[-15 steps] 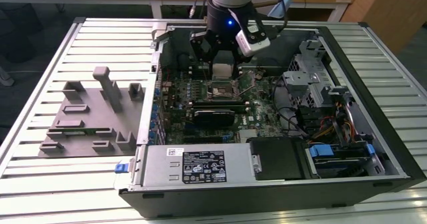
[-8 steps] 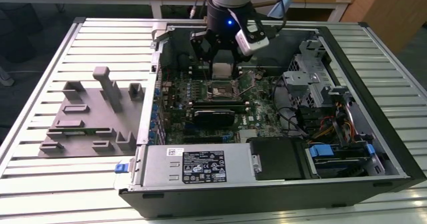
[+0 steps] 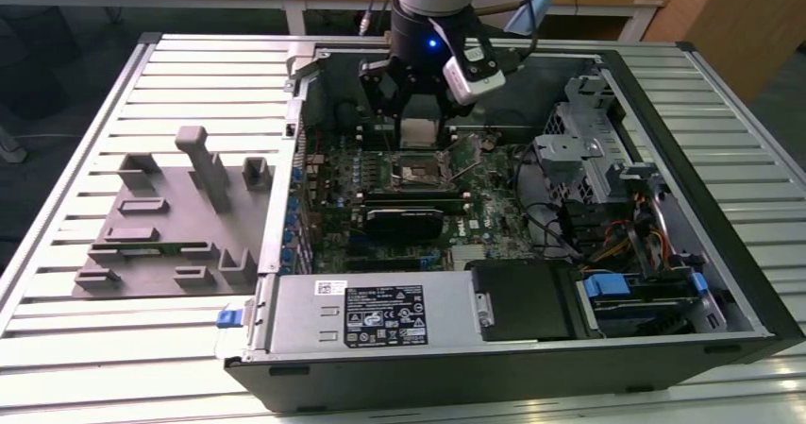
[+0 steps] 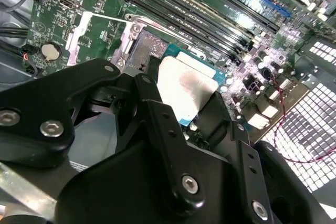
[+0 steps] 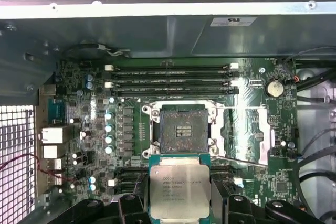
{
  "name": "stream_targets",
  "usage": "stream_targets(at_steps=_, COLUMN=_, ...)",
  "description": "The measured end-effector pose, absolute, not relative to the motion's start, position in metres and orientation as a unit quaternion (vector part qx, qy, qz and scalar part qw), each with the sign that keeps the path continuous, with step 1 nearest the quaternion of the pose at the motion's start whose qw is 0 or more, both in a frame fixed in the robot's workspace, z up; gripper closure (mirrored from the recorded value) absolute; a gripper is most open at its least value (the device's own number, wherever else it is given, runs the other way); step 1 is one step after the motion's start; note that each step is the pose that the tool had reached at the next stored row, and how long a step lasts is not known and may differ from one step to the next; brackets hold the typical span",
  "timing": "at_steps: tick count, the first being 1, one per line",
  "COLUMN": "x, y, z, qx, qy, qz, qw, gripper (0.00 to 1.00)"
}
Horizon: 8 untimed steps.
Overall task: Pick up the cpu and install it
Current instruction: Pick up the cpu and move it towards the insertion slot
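The black two-fingered gripper (image 3: pixel 416 112) hangs inside the open black and silver computer case (image 3: pixel 680 58). Its jaws are closed part-way onto opposite edges of the cpu (image 5: pixel 180 190), a small flat square chip with a pale silver metal top and a thin green rim. The chip sits above the green motherboard (image 5: pixel 94 103), just beside the dark square socket (image 5: pixel 184 129), whose metal frame stands open.

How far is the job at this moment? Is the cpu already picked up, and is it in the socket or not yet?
Done: the cpu is picked up; the gripper is shut on it. In hand: the cpu is held above the motherboard, close to the open socket. Left: the socket is empty, so the cpu is not yet installed.
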State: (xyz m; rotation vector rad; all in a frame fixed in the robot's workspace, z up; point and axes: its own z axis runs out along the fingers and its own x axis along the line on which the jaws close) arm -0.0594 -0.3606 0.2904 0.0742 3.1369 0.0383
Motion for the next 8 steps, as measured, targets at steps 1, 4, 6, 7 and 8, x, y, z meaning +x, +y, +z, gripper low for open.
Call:
stream_targets(at_steps=1, x=-0.0594, y=-0.3602, z=0.2896, qx=0.024, qy=1.000, qz=0.012, qw=0.002, gripper=0.45)
stream_targets(at_steps=4, x=-0.0594, y=-0.3589, z=0.2871, qx=0.024, qy=1.000, qz=0.012, qw=0.002, gripper=0.45)
stream_targets(at_steps=6, x=-0.0594, y=-0.3582, z=0.2857, qx=0.024, qy=1.000, qz=0.012, qw=0.002, gripper=0.45)
stream_targets(at_steps=7, x=-0.0594, y=-0.3580, z=0.2850, qx=0.024, qy=1.000, qz=0.012, qw=0.002, gripper=0.45)
stream_targets(at_steps=8, x=-0.0594, y=-0.3578, z=0.2842, qx=0.024, qy=1.000, qz=0.012, qw=0.002, gripper=0.45)
